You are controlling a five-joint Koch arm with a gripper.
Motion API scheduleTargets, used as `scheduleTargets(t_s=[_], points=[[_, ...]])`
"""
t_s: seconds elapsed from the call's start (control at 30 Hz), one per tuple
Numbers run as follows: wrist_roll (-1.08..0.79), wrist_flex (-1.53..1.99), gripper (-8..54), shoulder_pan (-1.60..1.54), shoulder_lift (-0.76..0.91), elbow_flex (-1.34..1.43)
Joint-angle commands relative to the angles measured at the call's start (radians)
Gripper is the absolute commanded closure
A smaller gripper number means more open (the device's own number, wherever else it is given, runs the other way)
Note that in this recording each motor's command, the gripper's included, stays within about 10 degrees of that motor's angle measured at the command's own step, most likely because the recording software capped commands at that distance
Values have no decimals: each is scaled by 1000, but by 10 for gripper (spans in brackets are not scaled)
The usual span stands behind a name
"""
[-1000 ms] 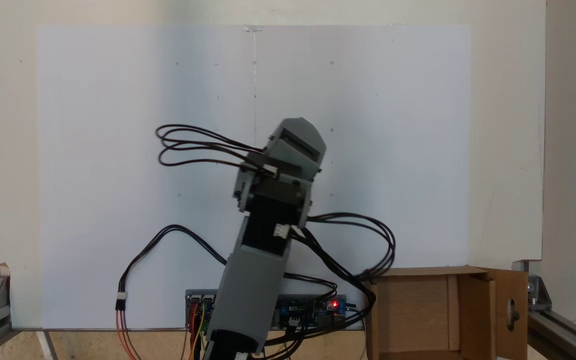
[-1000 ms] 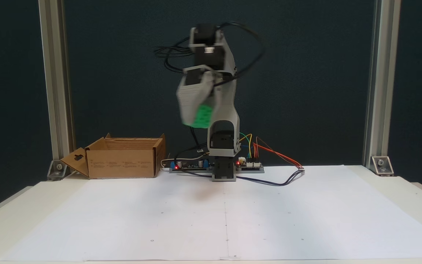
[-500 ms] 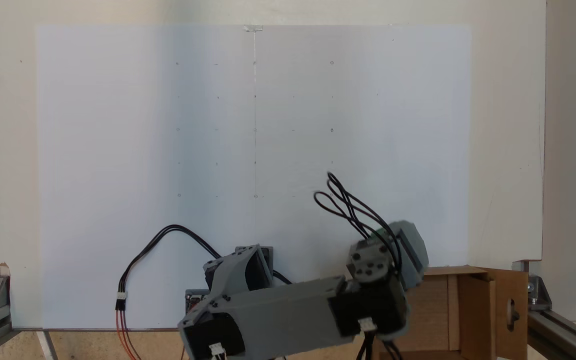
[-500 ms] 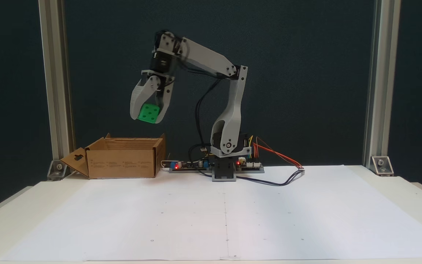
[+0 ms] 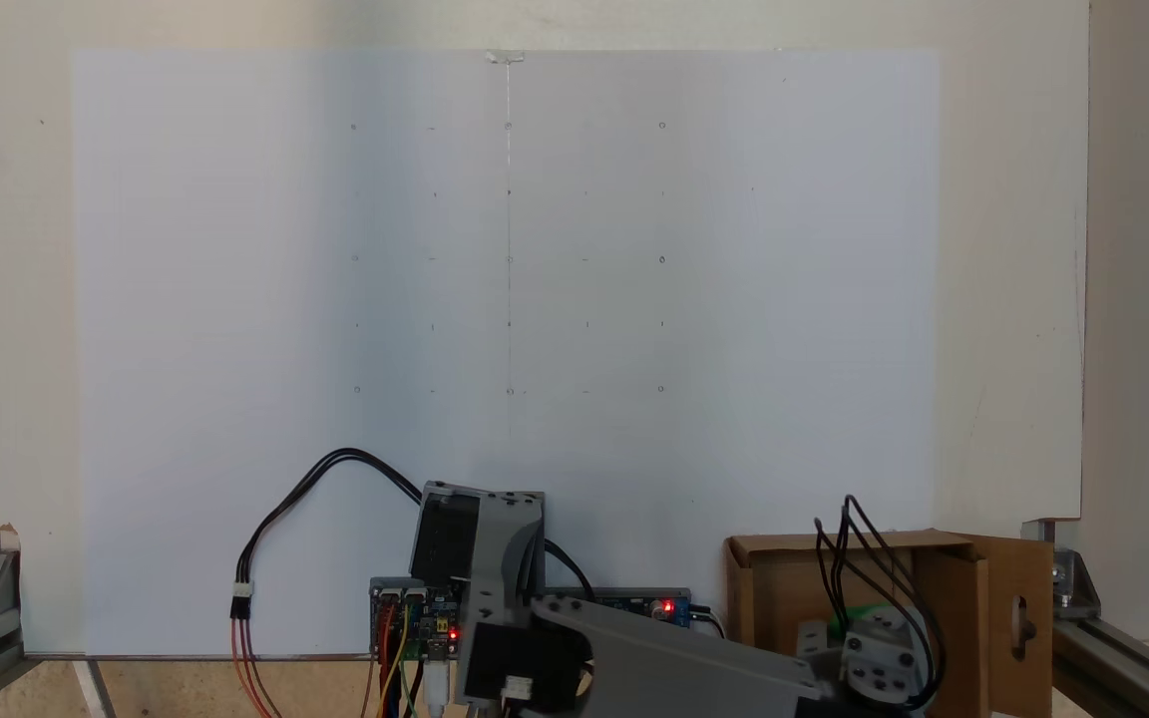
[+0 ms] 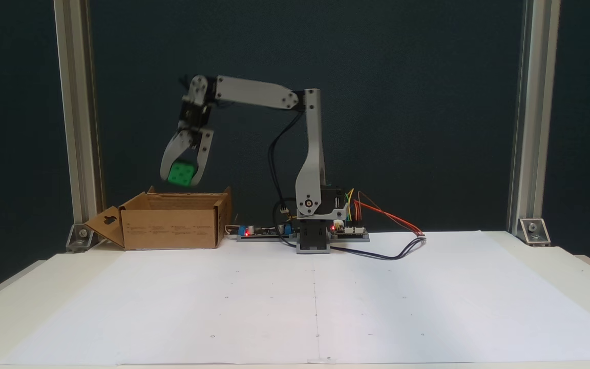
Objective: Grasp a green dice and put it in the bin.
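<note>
A broad white paper sheet (image 6: 315, 302), marked with a faint grid of small dots and a thin centre line, covers the pale tabletop (image 6: 589, 266) in the foreground of a fixed view, its near edge running close to the table's front. Behind the sheet, the grey arm's base (image 6: 315, 241) stands at the middle of the table's far side, flanked by circuit boards (image 6: 349, 231) with red lights lit and a fan of coloured wires (image 6: 387, 218) trailing to the right, while a black cable (image 6: 392, 253) loops across the paper. To the left of the base sits the bin (image 6: 172, 223), a brown cardboard box with its flaps open, one side flap (image 6: 105, 225) with a keyhole cut-out hanging outward. The arm reaches left from its upright link, and the gripper (image 6: 181, 177) hangs pointing down just above the box's open top, its two jaws clamped on the green dice (image 6: 181, 173), which is held clear of the cardboard. From above, in a fixed view, a sliver of green (image 5: 859, 620) shows beside the wrist over the box's interior (image 5: 784, 598). Aluminium frame posts (image 6: 77, 118) rise at both far corners of the table, bolted with corner brackets (image 6: 533, 229), against a dark blue-black backdrop (image 6: 428, 102).
</note>
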Motion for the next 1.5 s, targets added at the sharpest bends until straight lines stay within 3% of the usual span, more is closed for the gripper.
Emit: scheduleTargets(t_s=[0.0,0.3,0.4,0.47,0.63,0.77,1.0,1.2,1.3,1.47], points=[[-94,-57,340,32,-35,-25],[-112,-58,337,41,-133,-9],[-107,-61,160,34,-140,9],[-103,-60,109,34,-143,9],[-94,-97,108,35,-141,9],[28,-186,108,18,-140,8],[330,-275,108,-163,61,-12],[465,-268,106,-383,215,-12],[474,-265,50,-540,245,-12],[476,-265,11,-811,299,-8]])
